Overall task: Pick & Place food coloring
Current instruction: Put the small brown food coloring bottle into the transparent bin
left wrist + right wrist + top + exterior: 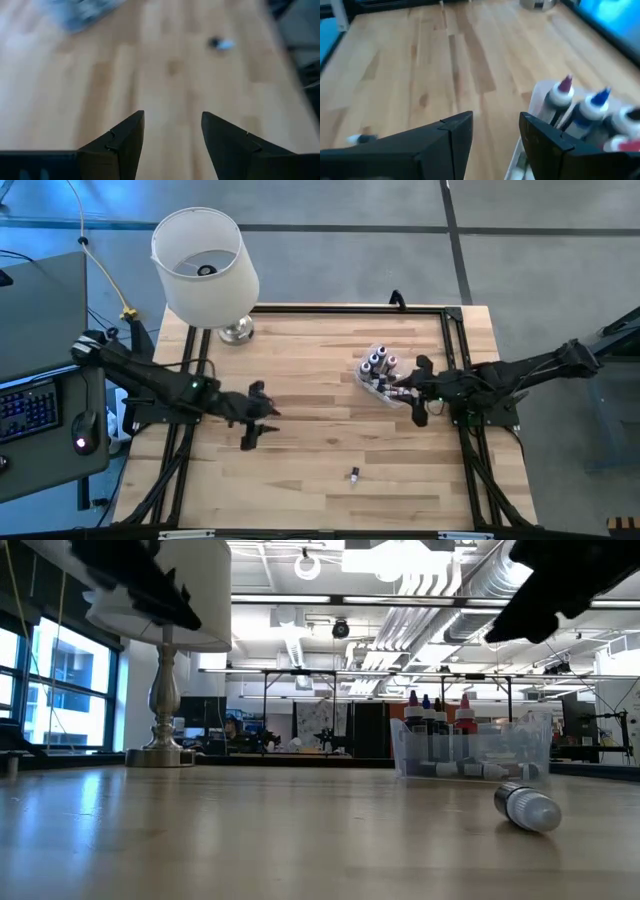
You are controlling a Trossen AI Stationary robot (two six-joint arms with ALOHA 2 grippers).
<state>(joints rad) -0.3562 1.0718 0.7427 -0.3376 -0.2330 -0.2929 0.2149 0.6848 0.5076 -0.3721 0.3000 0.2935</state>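
Hands both open, empty: my left hand [250,423] mid-table, my right hand [418,393] beside the tub [372,385] of food coloring bottles [379,363]; one stray bottle [354,475] lies near.

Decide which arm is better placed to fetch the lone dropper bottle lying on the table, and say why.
Probably the right. Its open pincer hangs empty beside the tub, on the stray bottle's side of the table. The left pincer, also open, hangs over bare wood.

The left tool [172,142], its two dark fingers [125,145] spread apart, hangs over the bare wooden bench [165,75]. One small bottle [221,44] lies farther off, blurred.
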